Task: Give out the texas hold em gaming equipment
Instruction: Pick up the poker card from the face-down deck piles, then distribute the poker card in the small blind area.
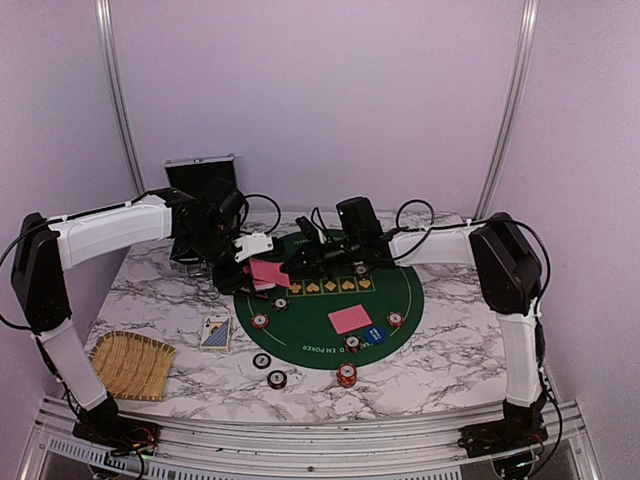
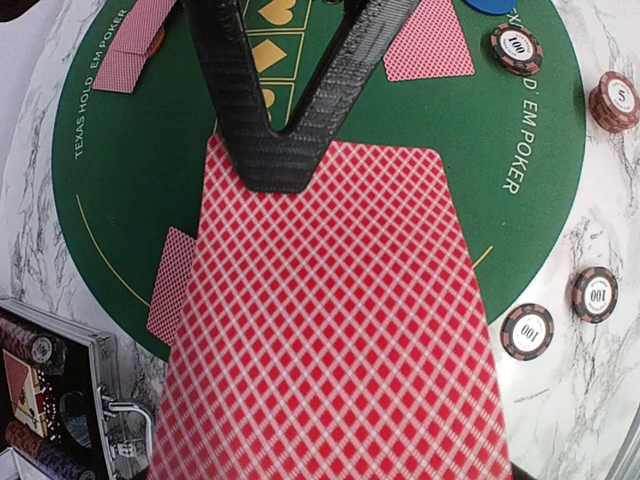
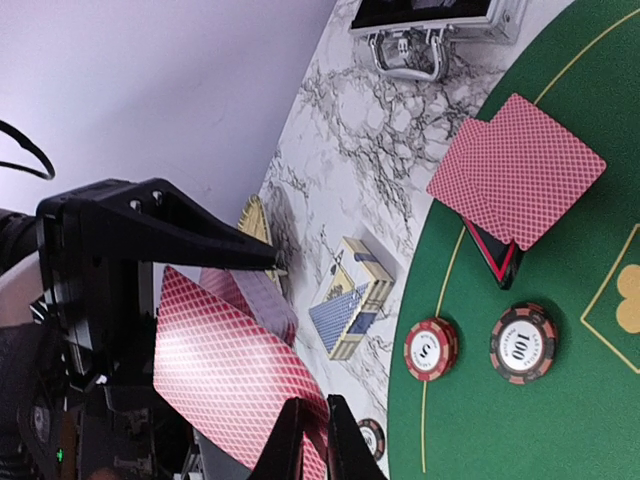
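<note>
The marble table (image 1: 450,350) carries a round green mat (image 1: 310,328) in its middle. Bare marble shows to the right of the mat and along the near right edge, which is the widest open room. The back left is tight: the silver case (image 1: 200,175) stands open there, just behind the left arm. The straw tray (image 1: 130,365) sits at the near left corner, close to the table's edge. A card box (image 1: 215,333) lies between tray and mat, on the marble just off the mat's left rim.

Both arms meet above the mat's far left edge. The left pincer (image 2: 275,172) is clenched on a stack of cards (image 2: 330,340), red backs showing. Its fingers stand at either side of the stack and hold it off the mat. The right pincer (image 3: 320,447) comes at the same stack from the opposite side. Its fingers stand nearly together at a corner of the nearest card and seem to nip it, though the wrist view is too tight to tell whether one card or several are caught.

A single card lies face down on the mat's right half, well apart from both pincers, with the blue button (image 1: 375,336) just beside it. The chips (image 1: 346,376) sit round the mat's near rim, some on the green, some on the marble.
</note>
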You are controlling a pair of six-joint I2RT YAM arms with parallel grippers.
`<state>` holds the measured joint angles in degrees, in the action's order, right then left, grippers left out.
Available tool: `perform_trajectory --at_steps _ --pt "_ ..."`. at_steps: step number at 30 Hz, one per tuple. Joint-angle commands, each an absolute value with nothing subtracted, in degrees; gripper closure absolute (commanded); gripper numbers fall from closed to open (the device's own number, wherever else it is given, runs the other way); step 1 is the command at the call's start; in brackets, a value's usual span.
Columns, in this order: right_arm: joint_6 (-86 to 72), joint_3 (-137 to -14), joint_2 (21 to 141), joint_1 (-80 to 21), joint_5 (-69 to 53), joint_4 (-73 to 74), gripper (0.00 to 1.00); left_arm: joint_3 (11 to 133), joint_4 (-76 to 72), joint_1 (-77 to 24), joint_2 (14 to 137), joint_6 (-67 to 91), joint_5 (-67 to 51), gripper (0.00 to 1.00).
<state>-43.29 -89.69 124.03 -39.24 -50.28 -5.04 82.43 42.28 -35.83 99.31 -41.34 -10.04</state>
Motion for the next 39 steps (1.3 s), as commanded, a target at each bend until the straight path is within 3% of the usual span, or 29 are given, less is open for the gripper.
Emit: perform_trajectory --at_steps 1,11,26,39 --pt "-43.0 -87.6 120.8 -38.2 -49.6 -3.2 0.95 82.9 41.7 -35.9 98.7 -41.6 -10.7 1.0" --pt "-52.8 -77.4 114.9 -34.7 -54.9 -16.9 1.0 82.6 41.7 -35.9 98.7 -41.7 -10.5 1.0" --pt "-32.0 -64.8 107.9 -24.9 -50.8 8.2 1.0 81.9 41.7 -35.9 98.0 -42.0 -10.7 1.0" --pt "-20.2 -68.9 109.7 -24.3 -38.1 22.9 1.0 81.4 41.7 -35.9 98.1 -42.1 -11.0 1.0"
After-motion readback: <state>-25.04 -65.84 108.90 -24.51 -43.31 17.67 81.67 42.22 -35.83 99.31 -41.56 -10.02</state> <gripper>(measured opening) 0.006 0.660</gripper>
